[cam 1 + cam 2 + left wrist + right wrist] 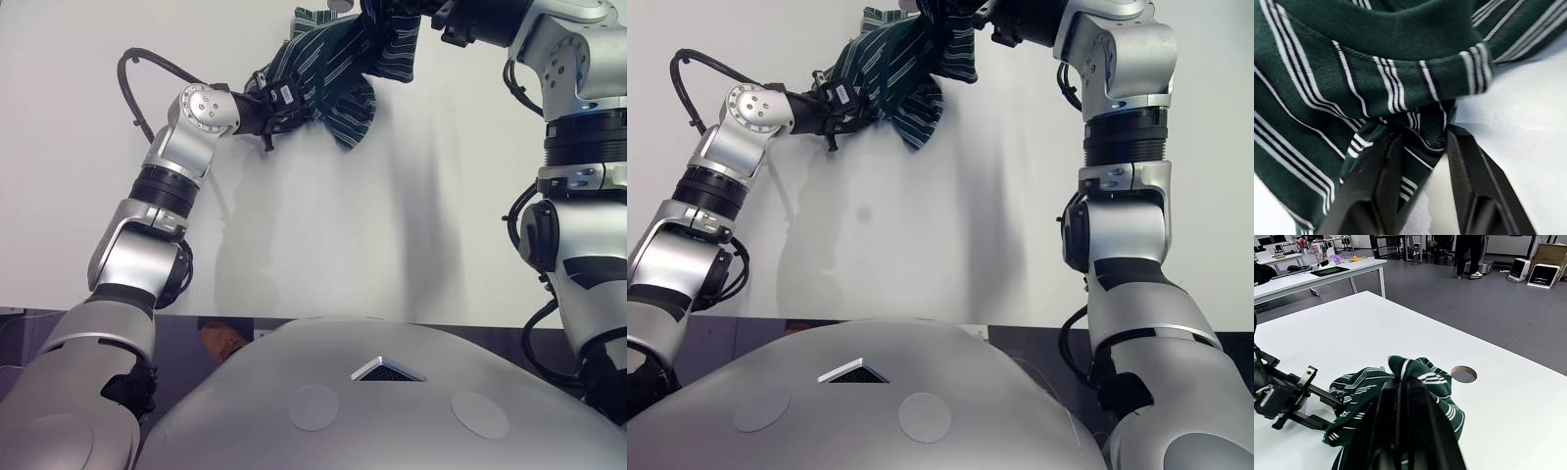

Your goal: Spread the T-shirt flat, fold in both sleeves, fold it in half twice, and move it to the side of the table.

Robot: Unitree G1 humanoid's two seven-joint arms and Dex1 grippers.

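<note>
The left gripper (1422, 138) and, seemingly, the right gripper (1403, 382) pinch the bunched green white-striped fabric T-shirt (338, 69), so drawing them evenly apart should spread it.

Twin head cameras look forward and down over the white table (411, 215), both framing the striped T-shirt (343, 59), seen pressed close by the left wrist camera and from just above by the right, facing the room (1488, 298).
</note>
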